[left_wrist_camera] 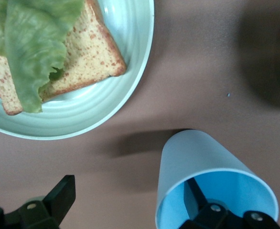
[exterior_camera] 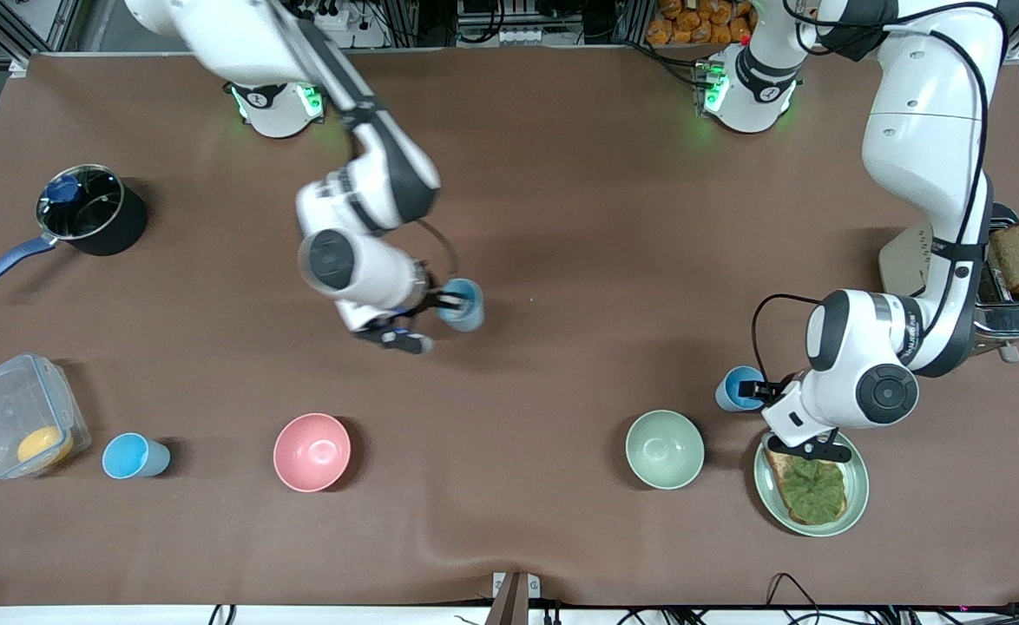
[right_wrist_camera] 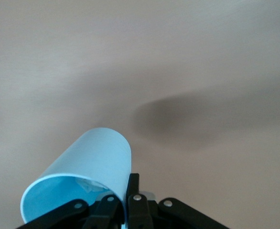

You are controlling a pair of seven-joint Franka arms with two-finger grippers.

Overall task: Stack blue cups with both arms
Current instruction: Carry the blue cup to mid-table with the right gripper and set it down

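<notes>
Three small light-blue tapered plastic cups in play. Right gripper has its fingers pinched on the rim wall of one blue cup, carried over the bare middle of the brown table; the right wrist view shows one finger inside the cup, one outside, cup tilted, no table contact visible. Left gripper sits at a second blue cup, which stands on the table between the pale green bowl and the green plate with toast and lettuce. In the left wrist view one finger is down inside that cup, the other finger well apart outside: fingers spread, not gripping yet. Third blue cup stands untouched near the clear plastic box, toward the right arm's end.

Step, as I judge it: right arm has its cup in transit, left arm is at pre-grasp. Next: left closes on the rim wall, then one cup is aligned above the other and lowered in; a tilted cup could catch the rim.
</notes>
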